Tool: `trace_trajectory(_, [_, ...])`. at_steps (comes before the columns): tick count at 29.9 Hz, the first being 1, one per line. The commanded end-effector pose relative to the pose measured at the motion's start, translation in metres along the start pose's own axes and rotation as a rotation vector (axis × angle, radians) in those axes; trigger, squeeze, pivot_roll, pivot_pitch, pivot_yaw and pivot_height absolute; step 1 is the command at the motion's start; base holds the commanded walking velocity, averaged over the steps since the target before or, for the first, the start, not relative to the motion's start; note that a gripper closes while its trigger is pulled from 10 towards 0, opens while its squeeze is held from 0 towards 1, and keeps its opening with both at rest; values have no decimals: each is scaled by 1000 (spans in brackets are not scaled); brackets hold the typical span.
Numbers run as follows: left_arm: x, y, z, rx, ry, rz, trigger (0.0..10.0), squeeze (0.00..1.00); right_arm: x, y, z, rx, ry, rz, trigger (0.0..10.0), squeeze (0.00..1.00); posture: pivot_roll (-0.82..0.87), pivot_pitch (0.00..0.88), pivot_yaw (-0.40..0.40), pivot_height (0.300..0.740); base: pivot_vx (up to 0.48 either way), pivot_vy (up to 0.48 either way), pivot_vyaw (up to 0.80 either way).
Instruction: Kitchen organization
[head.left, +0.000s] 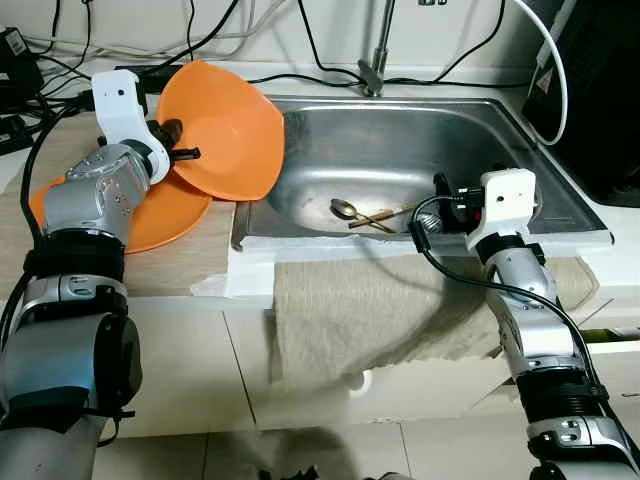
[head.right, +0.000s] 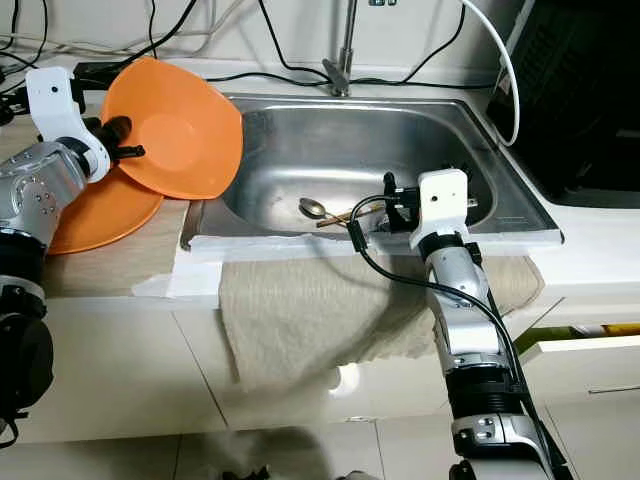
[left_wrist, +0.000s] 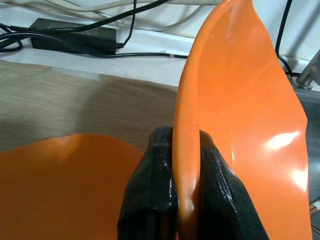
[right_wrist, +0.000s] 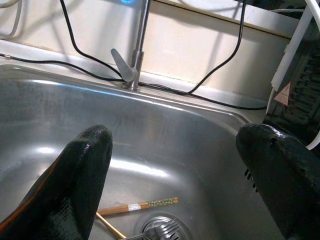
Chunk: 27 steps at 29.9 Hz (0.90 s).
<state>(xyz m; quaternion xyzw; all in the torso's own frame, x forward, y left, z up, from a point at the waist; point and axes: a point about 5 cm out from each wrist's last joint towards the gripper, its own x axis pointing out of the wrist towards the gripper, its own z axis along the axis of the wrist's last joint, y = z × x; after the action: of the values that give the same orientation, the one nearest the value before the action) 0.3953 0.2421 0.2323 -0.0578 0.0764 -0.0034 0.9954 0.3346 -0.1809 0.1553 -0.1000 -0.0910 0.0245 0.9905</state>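
Observation:
My left gripper (head.left: 180, 140) is shut on the rim of an orange bowl (head.left: 225, 130), held tilted on edge above the sink's left rim; its fingers (left_wrist: 155, 185) pinch the rim (left_wrist: 186, 165) from both sides. A second orange bowl (head.left: 160, 215) lies flat on the wooden counter beneath it. My right gripper (head.left: 447, 195) stands open over the front right of the steel sink (head.left: 400, 150), its fingers (right_wrist: 80, 170) spread wide. In the basin lie a metal spoon (head.left: 345, 209), wooden chopsticks (right_wrist: 137, 206) and a fork near the drain (right_wrist: 160, 227).
A beige towel (head.left: 370, 305) hangs over the sink's front edge and cabinet. A faucet (head.left: 375, 60) stands behind the basin. Black cables and a power adapter (left_wrist: 75, 32) run along the back wall. A dark appliance (head.left: 600, 90) sits at the right.

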Motion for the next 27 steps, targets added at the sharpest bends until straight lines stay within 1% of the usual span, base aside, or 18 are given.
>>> trace_trajectory(1, [-2, 8, -15, 20, 69, 32, 0, 0, -3, -4, 0, -4, 3, -12, 10000, 0, 17, 0, -24, 740, 0, 0, 0])
trace_trajectory(9, [-3, 7, -19, 19, 71, 31, 0, 0, -5, -4, -2, -4, 7, -12, 10000, 0, -7, 0, -15, 740, 0, 0, 0])
trace_trajectory(15, [-4, 7, -17, 20, 71, 31, 0, 0, -6, -4, 0, -4, 6, -12, 10000, 0, -24, 0, -14, 740, 0, 0, 0])
trace_trajectory(27, [-6, 14, -14, 19, 70, 36, 0, 0, -4, 3, 3, -2, 3, -9, 10000, 0, -29, 0, -5, 740, 0, 0, 0])
